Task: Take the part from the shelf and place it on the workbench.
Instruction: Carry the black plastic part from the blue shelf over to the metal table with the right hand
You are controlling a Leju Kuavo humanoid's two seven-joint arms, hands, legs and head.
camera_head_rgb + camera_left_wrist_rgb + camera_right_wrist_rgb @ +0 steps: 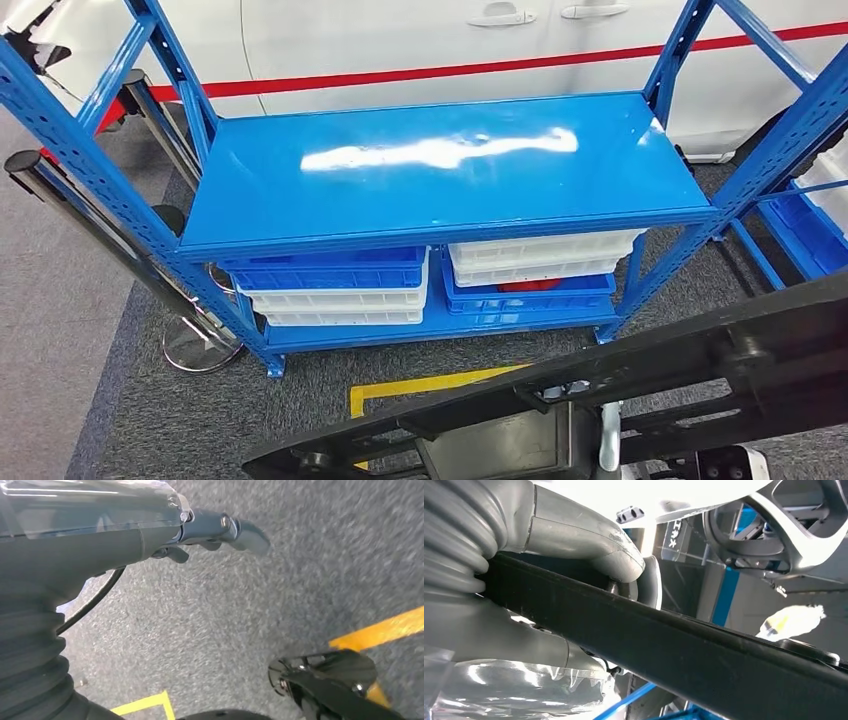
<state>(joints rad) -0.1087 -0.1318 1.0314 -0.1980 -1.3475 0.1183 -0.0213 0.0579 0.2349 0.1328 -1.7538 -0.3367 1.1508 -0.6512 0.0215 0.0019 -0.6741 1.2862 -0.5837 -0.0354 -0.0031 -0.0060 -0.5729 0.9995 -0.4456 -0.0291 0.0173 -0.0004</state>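
Note:
The part [640, 375] is a long, flat black bar with holes and bolts, lying slantwise low across the head view in front of the blue shelf [440, 165]. In the right wrist view my right hand [584, 565] grips this black bar [704, 655], thumb on one side and fingers wrapped behind it. My left hand [220, 527] hangs over the grey carpet with its dark fingers stretched out and nothing in them. One rounded end of the black part [325, 672] reaches past it near a yellow floor line.
The shelf's glossy top board is bare; blue bins [330, 268] and white bins [540, 255] are stacked on the lower level. A chrome stanchion [200, 340] stands at the shelf's left leg. A white car body [450, 40] is behind. Yellow tape [420, 385] marks the carpet.

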